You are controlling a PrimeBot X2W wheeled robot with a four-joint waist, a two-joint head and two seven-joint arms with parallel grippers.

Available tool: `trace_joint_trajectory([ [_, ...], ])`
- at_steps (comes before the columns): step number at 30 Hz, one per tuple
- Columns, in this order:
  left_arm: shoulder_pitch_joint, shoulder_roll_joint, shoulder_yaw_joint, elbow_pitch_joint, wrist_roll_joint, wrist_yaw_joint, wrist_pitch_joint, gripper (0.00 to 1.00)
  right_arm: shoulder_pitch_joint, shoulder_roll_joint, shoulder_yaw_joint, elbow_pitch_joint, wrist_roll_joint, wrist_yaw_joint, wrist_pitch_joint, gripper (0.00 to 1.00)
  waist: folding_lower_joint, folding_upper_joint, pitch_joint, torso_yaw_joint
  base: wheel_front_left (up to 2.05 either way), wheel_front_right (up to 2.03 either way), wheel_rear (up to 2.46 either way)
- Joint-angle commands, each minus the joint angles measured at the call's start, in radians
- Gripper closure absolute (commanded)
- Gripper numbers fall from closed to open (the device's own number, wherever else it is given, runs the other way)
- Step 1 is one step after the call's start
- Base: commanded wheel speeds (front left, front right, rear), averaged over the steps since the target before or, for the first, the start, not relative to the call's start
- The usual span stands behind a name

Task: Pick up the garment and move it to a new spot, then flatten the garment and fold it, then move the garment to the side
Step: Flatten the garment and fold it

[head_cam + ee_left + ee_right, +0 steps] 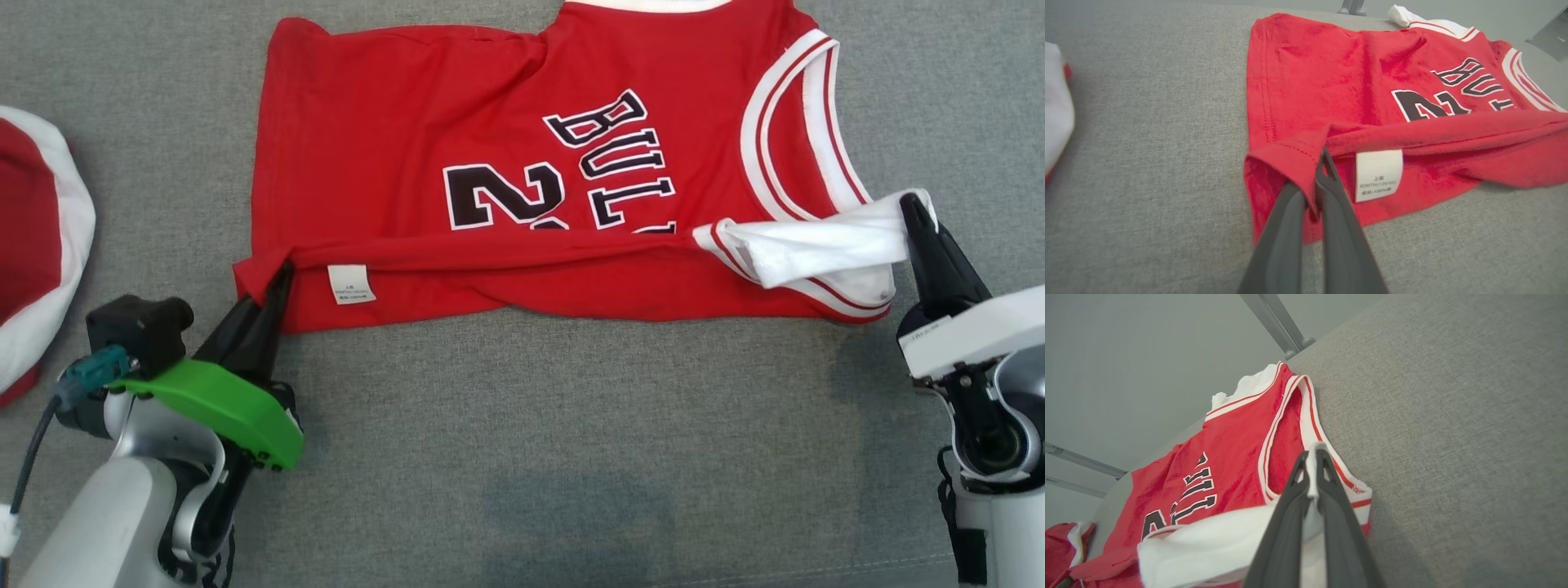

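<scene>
garment (pixel 392 122) | red knit, white striped trim | creased, near edge folded over

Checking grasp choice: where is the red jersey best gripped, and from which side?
Take the jersey by its near edge, both ends: left gripper on the hem corner, right gripper on the white strap, from the robot's side. Those ends stick out, free to pinch.

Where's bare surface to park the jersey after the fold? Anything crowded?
Biggest free patch: grey surface between the near edge of the jersey and the two arms. Narrower strip between its hem and the red-white garment at far left. Crowded: the corners where left gripper and right gripper pinch the jersey.
</scene>
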Motion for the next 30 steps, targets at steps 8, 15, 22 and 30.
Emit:
trace_joint_trajectory([
  [8, -0.115, -0.017, -0.018, 0.123, 0.000, 0.002, 0.053, 1.00, -0.138, 0.004, 0.040, 0.137, -0.076, 0.000, -0.007, 1.00, 0.0001, -0.0001, 0.008, -0.011, 0.00, 0.00, 0.00],
  [15, -0.156, -0.034, -0.043, 0.183, 0.017, -0.015, 0.043, 0.18, -0.184, -0.007, 0.031, 0.212, -0.138, 0.000, -0.037, 0.00, 0.0001, -0.0001, -0.004, 0.002, 0.00, 0.00, 0.00],
  [22, -0.171, -0.047, -0.019, 0.212, 0.009, -0.005, -0.020, 0.00, -0.119, -0.037, 0.035, 0.163, -0.188, 0.000, -0.090, 0.00, 0.0001, -0.0001, -0.028, 0.012, 0.00, 0.00, 0.00],
  [30, -0.001, -0.069, 0.035, 0.112, -0.071, 0.048, -0.060, 0.00, 0.065, -0.048, 0.024, 0.032, -0.199, 0.000, -0.100, 0.00, 0.0001, -0.0001, -0.024, 0.008, 0.00, 0.00, 0.00],
])
